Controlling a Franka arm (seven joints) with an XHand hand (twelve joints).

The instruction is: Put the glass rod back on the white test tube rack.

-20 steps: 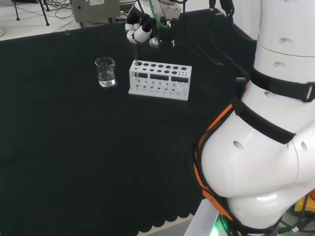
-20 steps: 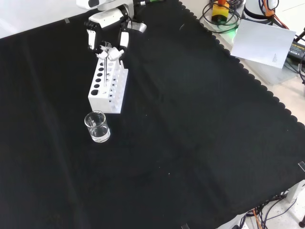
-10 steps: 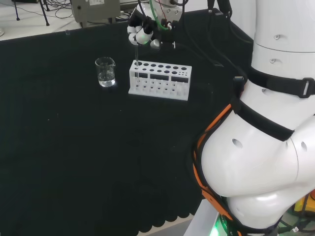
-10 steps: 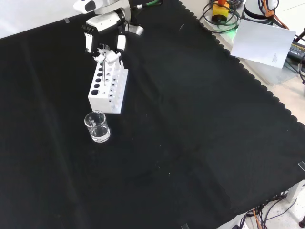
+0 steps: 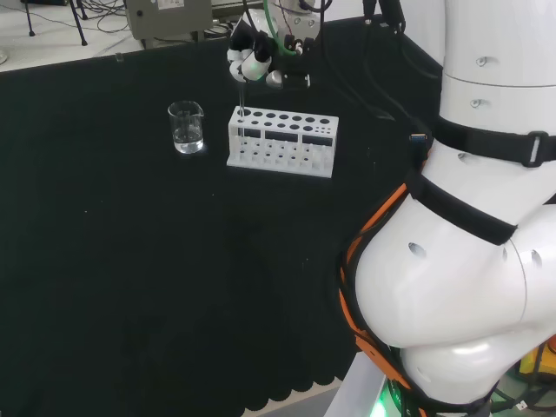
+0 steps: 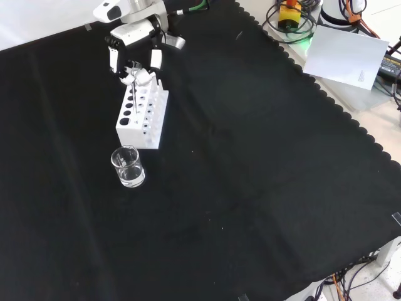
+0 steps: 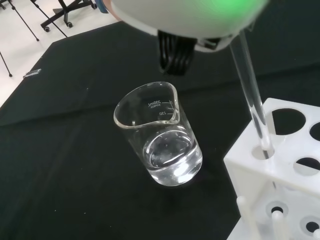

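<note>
The tabletop [image 6: 263, 163], draped in black cloth, carried a white rack [image 5: 282, 142] and, just beside its end, a clear beaker [image 7: 160, 142] with some clear liquid in it; above the rack's end hole hung the hand [image 5: 249, 54], its fingers curled round the top of the glass rod [image 7: 252, 100]. The rod stood nearly upright, slightly tilted, its lower part already through that hole; how deep it reached I could not tell. The risk, as I judged it: letting go while the rod leaned could tip it against the hole's edge, or the fingers could drag it out as they parted; a sideways nudge might shift the rack toward the beaker.
</note>
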